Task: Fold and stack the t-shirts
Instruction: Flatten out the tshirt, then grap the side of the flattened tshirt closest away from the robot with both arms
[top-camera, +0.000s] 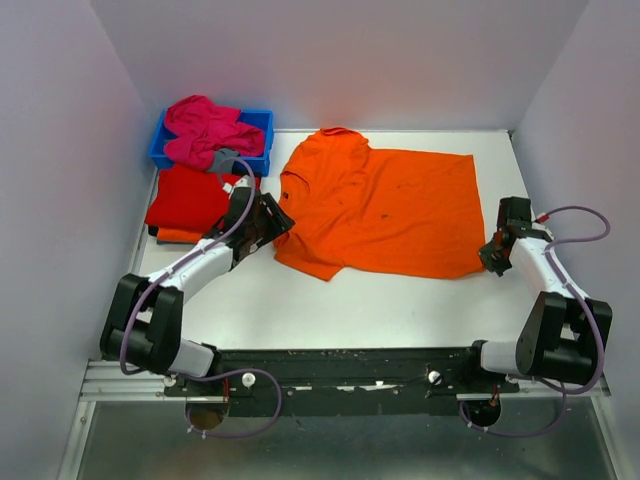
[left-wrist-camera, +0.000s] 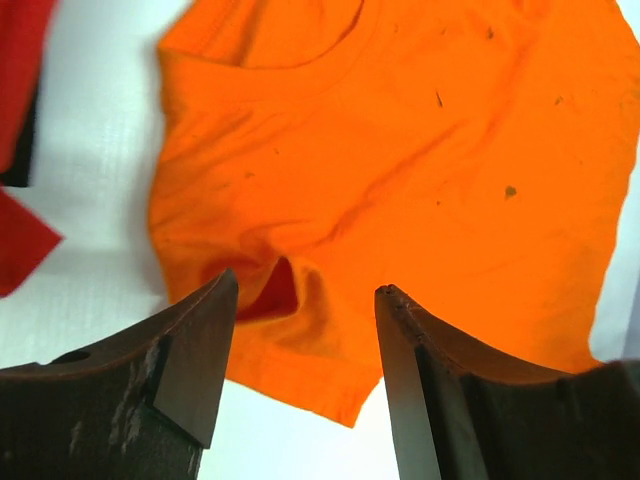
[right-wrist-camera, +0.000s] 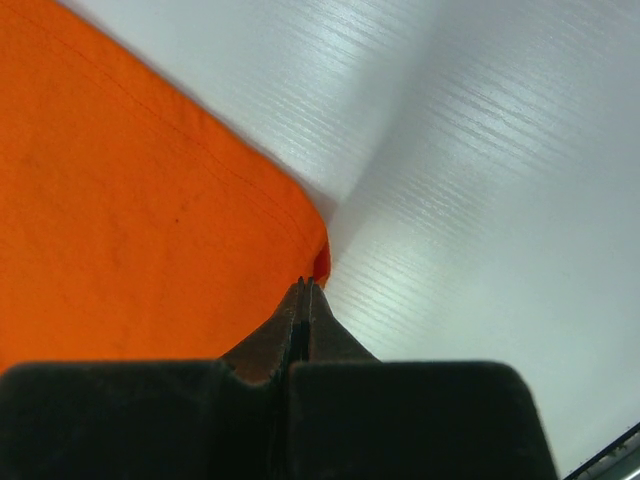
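An orange t-shirt (top-camera: 390, 210) lies spread across the white table (top-camera: 300, 300), collar to the left. My left gripper (top-camera: 268, 222) (left-wrist-camera: 305, 285) stands open just above its near left sleeve (left-wrist-camera: 300, 340), holding nothing. My right gripper (top-camera: 493, 252) (right-wrist-camera: 308, 283) is shut at the shirt's near right corner (right-wrist-camera: 318, 258), which curls up slightly at the fingertips. A folded red t-shirt (top-camera: 190, 197) (left-wrist-camera: 20, 80) lies at the left of the table. A crumpled magenta-pink t-shirt (top-camera: 205, 130) sits in the bin.
A blue plastic bin (top-camera: 262, 120) stands at the back left corner, with a small grey cloth piece (top-camera: 225, 158) at its front edge. White walls (top-camera: 60, 150) close in the table on three sides. Bare table lies in front of the orange shirt.
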